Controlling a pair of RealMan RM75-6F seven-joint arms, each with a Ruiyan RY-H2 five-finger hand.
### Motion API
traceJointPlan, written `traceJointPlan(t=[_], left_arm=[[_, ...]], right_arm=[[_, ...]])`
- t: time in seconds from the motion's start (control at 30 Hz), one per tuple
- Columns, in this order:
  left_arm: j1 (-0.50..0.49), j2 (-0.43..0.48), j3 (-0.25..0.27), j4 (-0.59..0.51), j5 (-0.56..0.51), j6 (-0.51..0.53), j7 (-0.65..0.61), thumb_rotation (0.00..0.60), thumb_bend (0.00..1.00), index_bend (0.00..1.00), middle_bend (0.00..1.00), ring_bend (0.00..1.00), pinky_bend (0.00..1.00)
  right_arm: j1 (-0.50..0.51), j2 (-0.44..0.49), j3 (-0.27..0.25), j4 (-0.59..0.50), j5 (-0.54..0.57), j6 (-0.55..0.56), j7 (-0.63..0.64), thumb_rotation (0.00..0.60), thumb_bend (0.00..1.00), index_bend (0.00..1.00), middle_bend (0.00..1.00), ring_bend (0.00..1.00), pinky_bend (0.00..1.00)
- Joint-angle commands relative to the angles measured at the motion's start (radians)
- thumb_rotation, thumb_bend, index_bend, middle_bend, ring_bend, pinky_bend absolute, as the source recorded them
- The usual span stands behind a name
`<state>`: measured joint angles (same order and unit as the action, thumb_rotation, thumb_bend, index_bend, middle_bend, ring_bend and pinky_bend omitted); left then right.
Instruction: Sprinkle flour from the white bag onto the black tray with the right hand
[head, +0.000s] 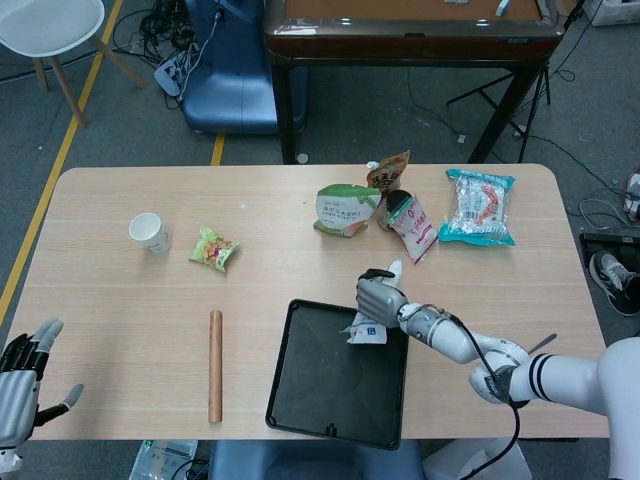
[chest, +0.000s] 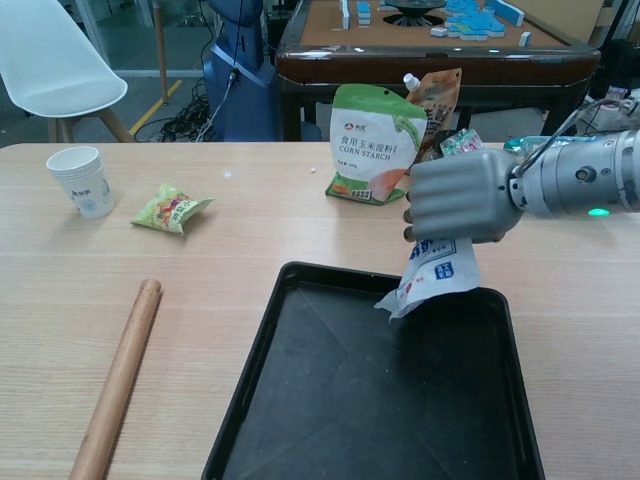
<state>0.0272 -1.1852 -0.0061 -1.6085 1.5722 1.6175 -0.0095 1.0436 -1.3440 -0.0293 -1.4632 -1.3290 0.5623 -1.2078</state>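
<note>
1. Head view: the right hand (head: 375, 297) gripped the white bag (head: 366, 327) over the black tray's (head: 330, 400) far right corner; the left hand (head: 22, 372) hung idle, fingers spread and holding nothing.
2. Chest view: the right hand's fingers (chest: 455, 196) wrapped the bag's top, its mouth tilted down over the tray (chest: 330, 400). Pouring appeared under way; the next move likely called for shaking.

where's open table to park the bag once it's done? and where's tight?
Free: bare wood right of the black tray, below the snack packs. Also the strip between the rolling pin and the tray, and left of the pin. Crowded: the far edge, corn starch pouch and neighbours, just behind the right hand holding the white bag.
</note>
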Motion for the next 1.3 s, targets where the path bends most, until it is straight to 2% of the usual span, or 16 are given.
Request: traceJointPlan(t=[0.03, 0.2, 0.4, 0.73, 0.83, 1.07, 1.3], left_arm=[[-0.001, 0.0, -0.001, 0.0, 0.001, 0.0, -0.001, 0.6, 0.21, 0.07, 0.09, 0.12, 0.06], [-0.005, -0.002, -0.002, -0.001, 0.005, -0.004, 0.001, 0.6, 0.21, 0.07, 0.09, 0.12, 0.06], [-0.004, 0.0, -0.002, -0.003, 0.005, -0.001, 0.002, 0.6, 0.21, 0.07, 0.09, 0.12, 0.06], [-0.005, -0.006, 0.002, 0.003, 0.004, -0.009, -0.004, 0.6, 0.21, 0.07, 0.09, 0.12, 0.06], [-0.003, -0.005, 0.002, 0.004, 0.002, -0.006, -0.006, 0.6, 0.21, 0.07, 0.09, 0.12, 0.06], [-0.002, -0.004, 0.001, -0.001, 0.008, 0.001, -0.002, 0.6, 0.21, 0.07, 0.09, 0.12, 0.06], [-0.001, -0.008, 0.002, 0.0, 0.01, 0.002, -0.001, 0.6, 0.21, 0.07, 0.09, 0.12, 0.06]], right_arm=[[0.007, 0.035, 0.014, -0.024, 0.006, 0.035, 0.012, 0.6, 1.0, 0.79, 0.73, 0.62, 0.67], [0.017, 0.091, 0.022, -0.074, -0.001, 0.065, 0.024, 0.6, 1.0, 0.79, 0.74, 0.62, 0.67], [0.025, 0.108, 0.013, -0.093, 0.004, 0.07, 0.034, 0.6, 1.0, 0.8, 0.74, 0.62, 0.67], [0.026, 0.011, -0.062, -0.012, 0.048, 0.014, 0.015, 0.6, 1.0, 0.8, 0.74, 0.62, 0.67], [0.027, 0.001, -0.068, -0.003, 0.06, 0.016, 0.016, 0.6, 1.0, 0.8, 0.75, 0.62, 0.67], [0.057, 0.095, -0.037, -0.074, 0.042, 0.068, 0.025, 0.6, 1.0, 0.83, 0.77, 0.64, 0.67], [0.093, 0.148, -0.054, -0.118, 0.002, 0.025, 0.036, 0.6, 1.0, 0.92, 0.83, 0.71, 0.67]])
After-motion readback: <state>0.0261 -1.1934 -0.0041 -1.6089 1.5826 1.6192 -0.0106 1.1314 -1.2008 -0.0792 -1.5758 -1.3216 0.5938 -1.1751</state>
